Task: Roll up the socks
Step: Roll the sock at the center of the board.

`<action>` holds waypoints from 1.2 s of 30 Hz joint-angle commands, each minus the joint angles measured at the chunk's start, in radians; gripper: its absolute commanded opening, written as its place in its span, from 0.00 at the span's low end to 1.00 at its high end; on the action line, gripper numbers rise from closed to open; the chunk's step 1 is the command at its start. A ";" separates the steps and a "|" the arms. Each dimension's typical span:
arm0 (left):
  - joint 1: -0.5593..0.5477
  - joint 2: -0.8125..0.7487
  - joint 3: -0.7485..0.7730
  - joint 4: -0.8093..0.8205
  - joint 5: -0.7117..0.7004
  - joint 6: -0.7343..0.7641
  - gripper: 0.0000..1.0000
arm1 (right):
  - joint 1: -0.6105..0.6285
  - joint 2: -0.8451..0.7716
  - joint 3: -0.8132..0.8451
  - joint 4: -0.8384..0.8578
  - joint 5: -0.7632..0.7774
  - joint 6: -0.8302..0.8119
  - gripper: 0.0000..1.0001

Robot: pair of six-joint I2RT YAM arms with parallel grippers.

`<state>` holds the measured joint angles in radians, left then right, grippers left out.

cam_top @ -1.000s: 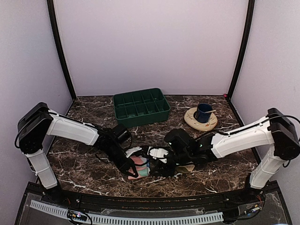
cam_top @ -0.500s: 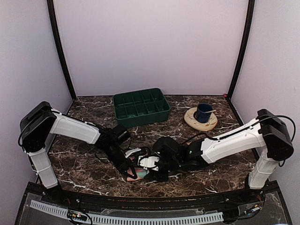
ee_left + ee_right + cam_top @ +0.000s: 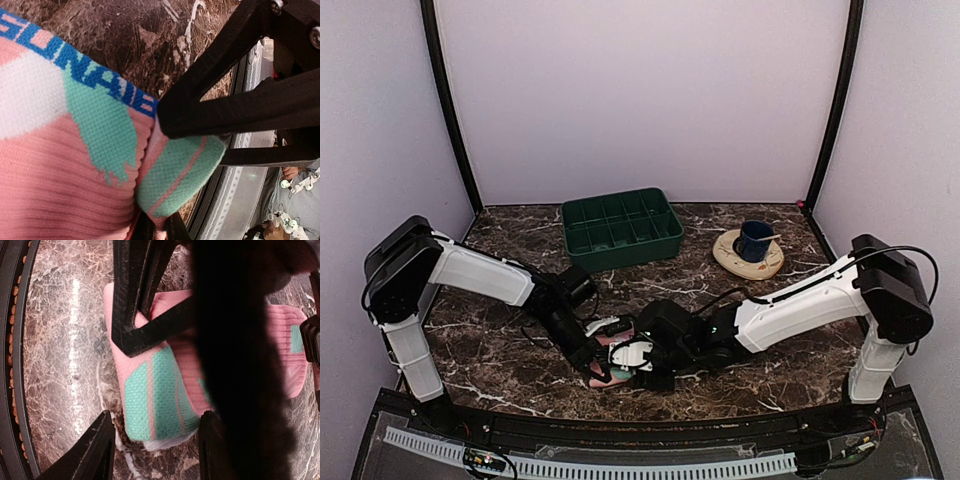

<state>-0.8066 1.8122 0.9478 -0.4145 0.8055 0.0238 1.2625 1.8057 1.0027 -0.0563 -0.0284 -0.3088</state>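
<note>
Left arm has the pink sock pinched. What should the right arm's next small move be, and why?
Probably close the right gripper on the pink sock at its teal end. Its open fingers straddle that end, and the left gripper is shut on the same sock, so a second grip seems needed to roll it.

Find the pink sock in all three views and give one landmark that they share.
Top external: pink sock low centre, near the table's front edge.
Left wrist: pink sock fills the left and bottom, its teal end at lower centre.
Right wrist: pink sock mid-frame, its teal end lowest.
Shared landmark: the dark marble table under the sock in every view.
</note>
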 commanded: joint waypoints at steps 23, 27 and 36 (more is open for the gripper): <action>0.028 -0.005 -0.011 0.018 -0.023 -0.048 0.02 | 0.011 0.076 0.060 -0.011 -0.028 -0.024 0.05; 0.045 -0.058 -0.047 0.077 -0.047 -0.115 0.15 | 0.008 0.072 0.054 -0.016 -0.036 -0.006 0.03; 0.074 -0.209 -0.138 0.215 -0.082 -0.257 0.26 | -0.011 0.062 0.050 -0.013 -0.058 0.003 0.02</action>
<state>-0.7506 1.6897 0.8463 -0.2844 0.7689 -0.1528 1.2575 1.8580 1.0470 -0.0673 -0.0628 -0.3176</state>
